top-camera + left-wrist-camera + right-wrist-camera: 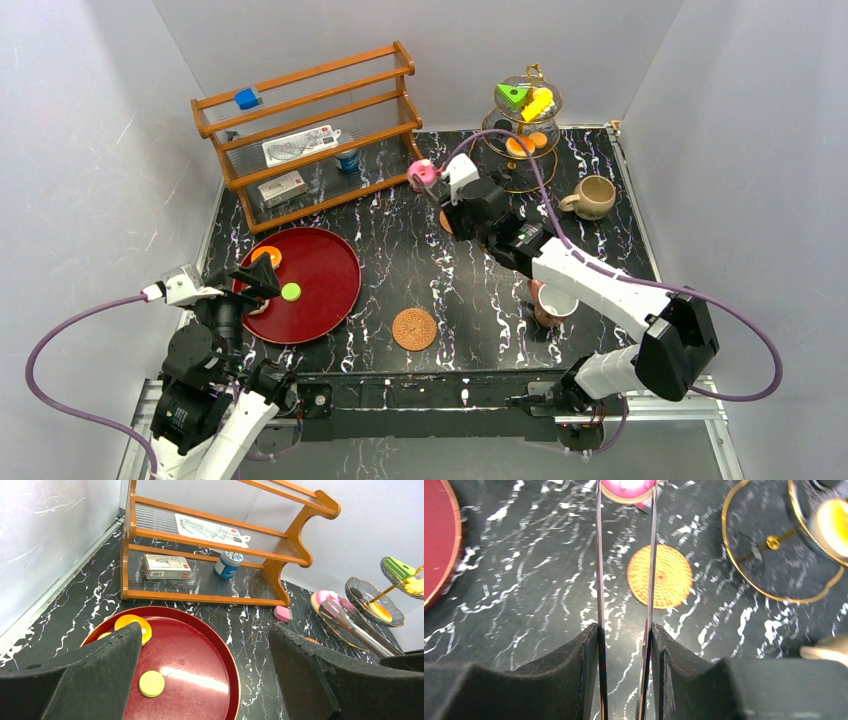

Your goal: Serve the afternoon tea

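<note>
My right gripper (462, 192) (624, 635) is shut on a pair of metal tongs (599, 580). The tips of the tongs pinch a pink donut (422, 174) (626, 487), held above the table left of the tiered stand (525, 165). The stand carries a green wedge (512, 95), a yellow piece (538, 103) and orange cookies (520, 143). My left gripper (262, 283) (205, 650) hangs open over the red tray (330, 260), which holds an orange cookie (131, 622) and a yellow-green disc (151, 683). One woven coaster (659, 576) lies under the tongs.
A second coaster (414, 328) lies near the front edge. A beige mug (592, 197) stands at the right, and a pinkish-brown cup (553, 303) is beside my right forearm. The wooden shelf (310, 130) at the back left holds boxes, a blue can (228, 564) and a blue cube (247, 98). A pink block (283, 613) lies by its foot.
</note>
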### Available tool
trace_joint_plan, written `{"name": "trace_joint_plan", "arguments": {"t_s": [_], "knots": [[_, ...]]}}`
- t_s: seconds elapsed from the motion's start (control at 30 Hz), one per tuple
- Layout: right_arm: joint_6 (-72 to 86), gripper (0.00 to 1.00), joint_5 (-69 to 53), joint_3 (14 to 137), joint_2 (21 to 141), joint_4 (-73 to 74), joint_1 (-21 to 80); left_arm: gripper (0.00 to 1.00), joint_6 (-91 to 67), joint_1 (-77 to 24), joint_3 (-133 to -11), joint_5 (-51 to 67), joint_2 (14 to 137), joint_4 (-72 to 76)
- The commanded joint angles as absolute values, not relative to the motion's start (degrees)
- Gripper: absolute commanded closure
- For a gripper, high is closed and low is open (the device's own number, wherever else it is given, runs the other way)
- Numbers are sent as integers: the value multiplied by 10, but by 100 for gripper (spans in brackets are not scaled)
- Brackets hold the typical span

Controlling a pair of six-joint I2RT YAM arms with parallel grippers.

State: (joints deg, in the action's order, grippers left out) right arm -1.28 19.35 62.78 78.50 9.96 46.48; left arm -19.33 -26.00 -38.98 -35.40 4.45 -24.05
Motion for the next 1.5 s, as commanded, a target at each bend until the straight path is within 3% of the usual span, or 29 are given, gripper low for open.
{"name": "trace_joint_plan", "arguments": {"t_s": [0.0, 1.47], "knots": [[32, 53, 251, 649, 759, 126, 428, 5, -195, -262, -387, -355, 58, -229], [173, 52, 228, 690, 957, 5, 264, 5, -190, -262, -388, -349, 63, -226]]}}
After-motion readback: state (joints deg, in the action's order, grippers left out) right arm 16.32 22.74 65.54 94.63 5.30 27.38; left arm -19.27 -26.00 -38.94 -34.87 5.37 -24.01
